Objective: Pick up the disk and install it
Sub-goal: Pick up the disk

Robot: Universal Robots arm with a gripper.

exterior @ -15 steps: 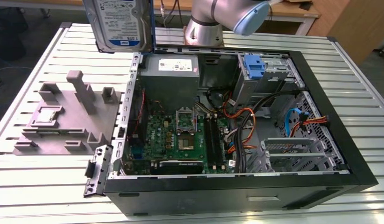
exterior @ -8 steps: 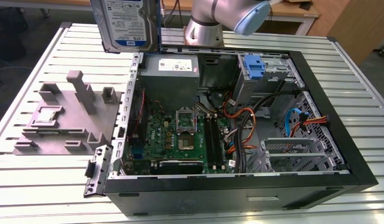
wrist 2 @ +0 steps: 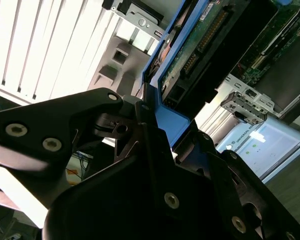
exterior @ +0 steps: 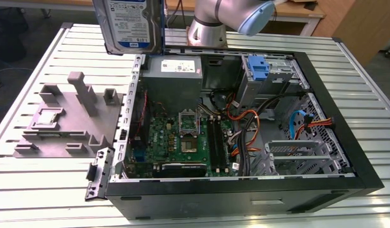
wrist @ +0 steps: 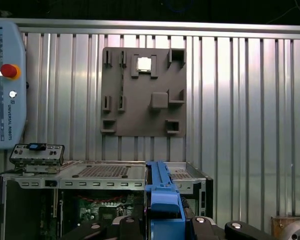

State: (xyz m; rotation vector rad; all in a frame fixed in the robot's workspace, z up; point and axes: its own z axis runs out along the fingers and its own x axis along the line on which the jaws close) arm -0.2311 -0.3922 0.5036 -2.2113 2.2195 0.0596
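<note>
Disk (exterior: 132,23), one, clamped by its blue frame in the tool (wrist 2: 162,125) (held upright), raised near one open computer case (exterior: 233,197)

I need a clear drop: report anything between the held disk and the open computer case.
Nothing visible stands between them. The disk, clamped upright in the hand, hangs in open air over the lidless case; orange cables lie inside, beside the drive cage.

Printed white-and-blue label (exterior: 136,38) with dark digits on the disk (exterior: 128,21); white sticker (exterior: 176,66) with fine print atop the power supply (exterior: 176,84); vertical lettering (wrist: 10,122) along the teach pendant (wrist: 7,50).
</note>
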